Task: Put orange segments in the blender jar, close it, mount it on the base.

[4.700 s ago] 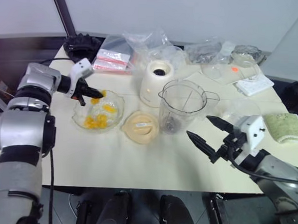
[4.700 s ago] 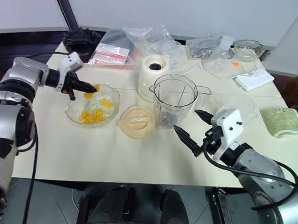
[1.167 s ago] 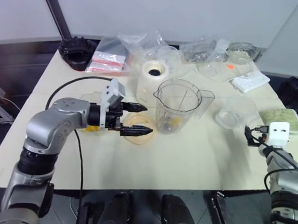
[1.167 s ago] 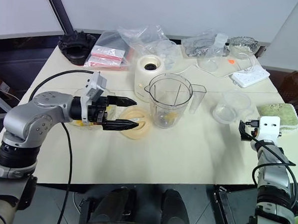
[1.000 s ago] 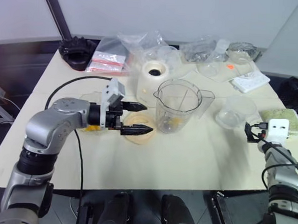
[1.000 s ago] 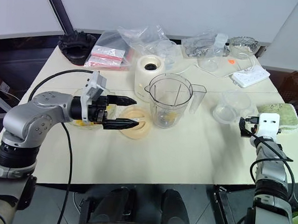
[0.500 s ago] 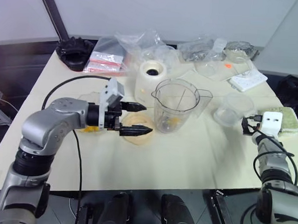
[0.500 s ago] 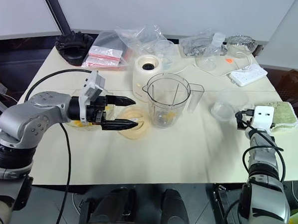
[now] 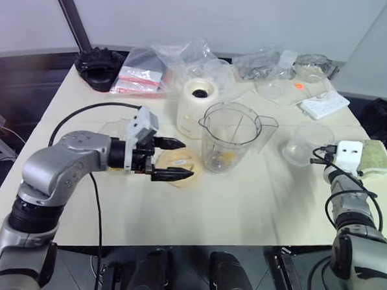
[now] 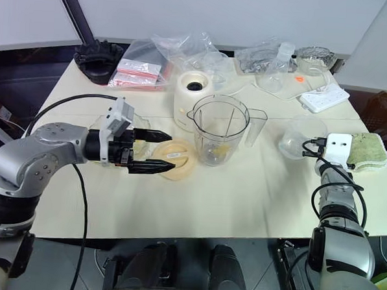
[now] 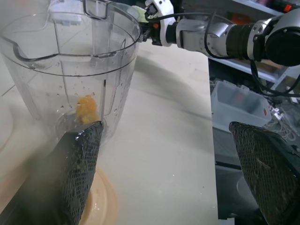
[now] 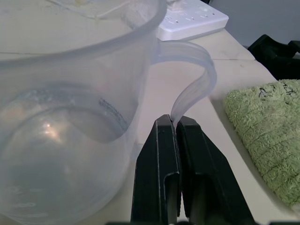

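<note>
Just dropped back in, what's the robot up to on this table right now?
The left gripper is open and empty, hovering over the flat cream lid beside the blender jar, which holds at least one orange segment. The jar is uncovered and stands on the table in front of the cream base, not mounted. At the table's right side, the right gripper is shut on the thin handle of a clear plastic measuring cup, next to a green cloth.

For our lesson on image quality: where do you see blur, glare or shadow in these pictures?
Left wrist view: the near finger is smeared out of focus, the jar sharper. Right wrist view: a bright glint inside the clear cup. Left eye view: the right hand casts a soft shadow on the table.
</note>
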